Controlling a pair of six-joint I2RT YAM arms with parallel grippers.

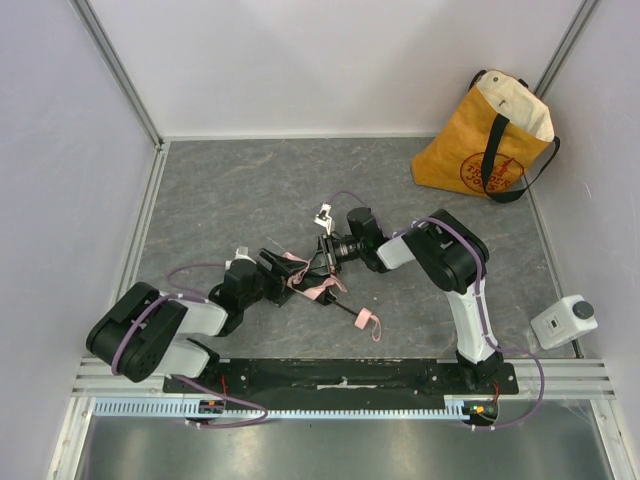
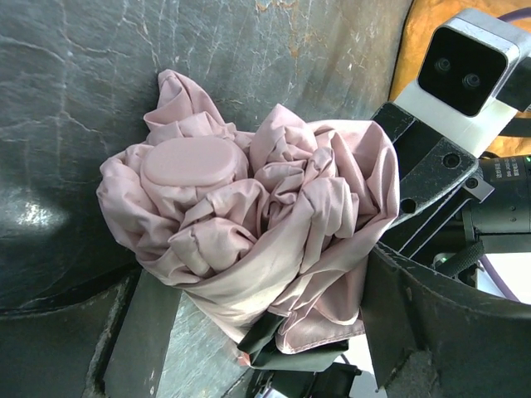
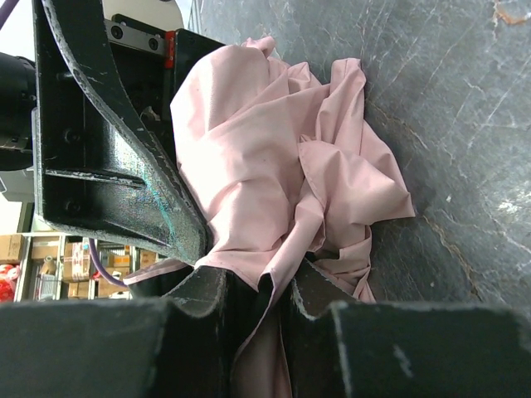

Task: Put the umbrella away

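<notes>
One umbrella (image 1: 305,281) lies bunched at the middle of the table (image 1: 250,190); right end effector (image 3: 274,290) pinches a canopy fold; left end effector (image 1: 278,272) stands wide around the bundle, grip unclear; light, limp, slippery fabric; the shaft (image 1: 345,309) likely gives firmer hold.

Top view: umbrella (image 1: 298,272) mostly buried between left claw (image 1: 274,266) and right claw (image 1: 325,255), ribs too small to resolve. Right wrist: pinched fabric runs off bottom edge.

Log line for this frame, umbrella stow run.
umbrella: bunched up, not bagged | right hand: shut on its fabric | left hand: jaws wide around it, grip unclear | yellow tote bag: far right corner, untouched
</notes>
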